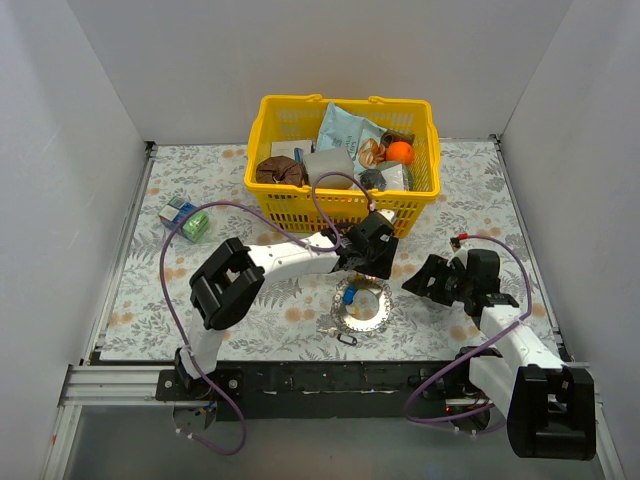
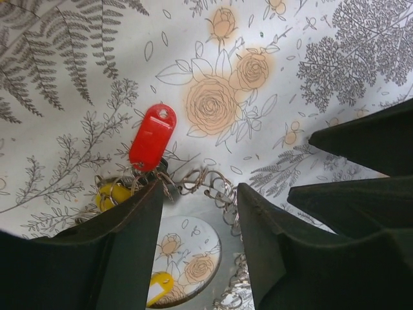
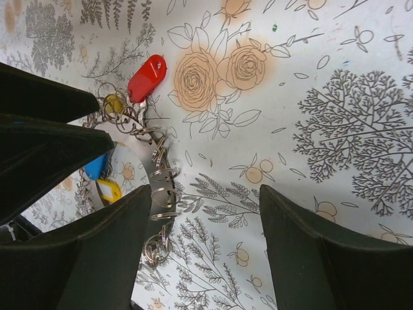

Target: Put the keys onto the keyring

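Presently catalogued, one item with attachments and surroundings:

Item: the keyring point(image 2: 213, 187). Flat silvery ring with a hollow centre through which the patterned cloth shows. The outer rim is fringed all round with small wire split rings, giving a jagged outline. It lies flat on the table point(image 1: 250, 330), in front of the yellow basket point(image 1: 262, 110) and between the two arms' working ends.

Attachments: the keys point(image 1: 350, 296).
- red head point(image 2: 153, 137): long and rounded, with a hole at its outer end. It lies outside the rim with its inner end among the split rings.
- yellow-gold head point(image 2: 113, 194): just beside the red one at the rim, partly hidden by a finger.
- blue head point(image 3: 95, 166) and yellow head point(image 3: 108, 190): side by side over the hollow centre.
- Whether each is threaded onto a split ring cannot be told.

Holder, left: the left gripper point(image 2: 200, 194). Low over the ring, jaws part-way apart and astride a stretch of fringed rim next to the red head. The wire loops reach both fingers' edges; whether they are pinched cannot be told.

Holder, right: the right gripper point(image 3: 205, 194). Jaws wide, bare cloth between them, nothing held. The ring's rim lies just beside one finger.

Other:
- The basket holds assorted packets point(image 1: 345, 128) and an orange round object point(image 1: 399, 152).
- Two small green and blue packs point(image 1: 186, 220) lie together, at the table's left
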{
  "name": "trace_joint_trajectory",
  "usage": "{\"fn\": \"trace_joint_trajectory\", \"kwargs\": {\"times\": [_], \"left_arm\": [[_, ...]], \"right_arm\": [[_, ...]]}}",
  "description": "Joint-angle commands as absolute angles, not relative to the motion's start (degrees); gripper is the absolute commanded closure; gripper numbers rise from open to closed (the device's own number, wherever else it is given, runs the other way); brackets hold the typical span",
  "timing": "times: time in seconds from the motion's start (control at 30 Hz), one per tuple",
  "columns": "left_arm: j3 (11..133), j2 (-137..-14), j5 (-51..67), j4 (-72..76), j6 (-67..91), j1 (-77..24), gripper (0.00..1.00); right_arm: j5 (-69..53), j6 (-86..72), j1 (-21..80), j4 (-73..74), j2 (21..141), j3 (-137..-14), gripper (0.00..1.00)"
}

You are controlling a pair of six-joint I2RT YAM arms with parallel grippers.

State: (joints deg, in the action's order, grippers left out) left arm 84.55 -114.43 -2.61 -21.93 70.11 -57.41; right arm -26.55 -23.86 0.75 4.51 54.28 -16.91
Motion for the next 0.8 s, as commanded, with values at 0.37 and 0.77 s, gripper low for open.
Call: {"fn": "trace_joint_trajectory", "kwargs": {"times": [0.37, 0.77], "left_arm": [[89.0, -117.2, -8.3, -27.0, 71.8, -57.8, 0.6], [88.7, -118.3, -9.8, -27.8, 72.2, -57.8, 0.68]], "right_arm": [[-27.2, -22.0, -1.1, 3.5, 53.1, -15.6, 0.24], [-27.6, -21.7, -1.1, 3.2, 52.6, -14.6, 0.24]]}}
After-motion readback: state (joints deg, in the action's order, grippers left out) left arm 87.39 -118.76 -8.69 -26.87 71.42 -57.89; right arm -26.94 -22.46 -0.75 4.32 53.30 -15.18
